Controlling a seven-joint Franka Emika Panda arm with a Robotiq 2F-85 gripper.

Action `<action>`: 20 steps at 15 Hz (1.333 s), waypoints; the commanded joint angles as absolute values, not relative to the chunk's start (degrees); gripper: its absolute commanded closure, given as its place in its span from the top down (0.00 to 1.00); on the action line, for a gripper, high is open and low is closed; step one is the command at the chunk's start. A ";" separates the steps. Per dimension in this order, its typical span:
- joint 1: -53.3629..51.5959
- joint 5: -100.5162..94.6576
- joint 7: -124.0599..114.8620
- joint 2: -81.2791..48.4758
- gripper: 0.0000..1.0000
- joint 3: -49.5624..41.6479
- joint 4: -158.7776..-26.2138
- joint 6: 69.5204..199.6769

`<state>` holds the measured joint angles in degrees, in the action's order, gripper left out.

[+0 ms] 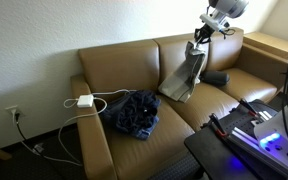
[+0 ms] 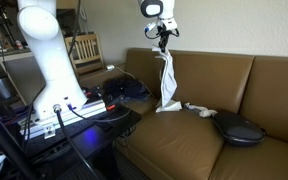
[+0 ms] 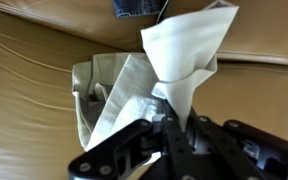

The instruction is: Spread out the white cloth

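Observation:
The white cloth (image 1: 187,75) hangs from my gripper (image 1: 200,40) above the brown sofa, its lower end resting on the seat cushion. In an exterior view the cloth (image 2: 167,80) drapes down from the gripper (image 2: 162,40) to the seat. In the wrist view the cloth (image 3: 174,55) is pinched between my shut fingers (image 3: 176,118), with the rest bunched on the cushion below.
A brown leather sofa (image 1: 124,70) holds a dark blue garment (image 1: 134,113), a white charger with cable (image 1: 85,100) on the armrest, and a dark case (image 2: 237,128). A table with electronics (image 1: 249,125) stands in front of it.

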<state>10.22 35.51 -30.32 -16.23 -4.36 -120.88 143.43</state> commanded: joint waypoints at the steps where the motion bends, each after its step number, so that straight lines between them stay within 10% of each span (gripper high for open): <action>1: 9.01 34.37 -30.66 -13.32 0.11 -6.21 -122.53 143.57; 20: 13.13 59.42 -30.06 -0.55 0.03 -14.33 -114.14 125.71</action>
